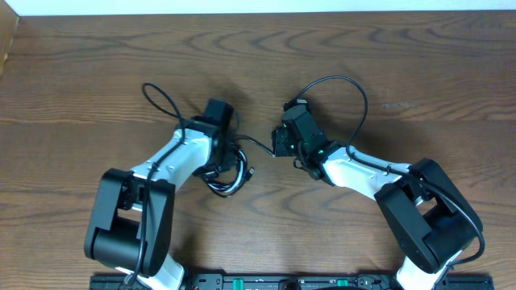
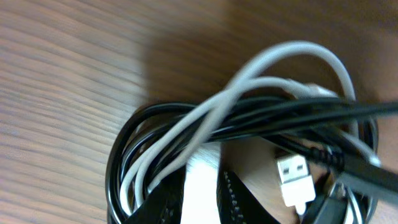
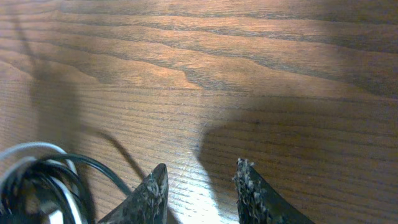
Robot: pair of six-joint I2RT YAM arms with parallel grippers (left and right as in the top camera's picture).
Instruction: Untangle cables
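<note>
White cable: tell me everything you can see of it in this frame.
The white cable is a thin, smooth, plastic-coated cord, loosely looped and threaded through the coil of black cables, crossing over their strands near the middle. One end shows: a white USB-style plug with a metal tip, lying inside the coil. The tangle is held in the left gripper, just over the wooden table. Its other end is not visible.

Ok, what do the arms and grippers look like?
The left arm and right arm are white links with bulky black joints and looping black wires. The right gripper has dark, rough-textured pointed fingers; the left gripper shows black ridged edges with a white strip.
</note>
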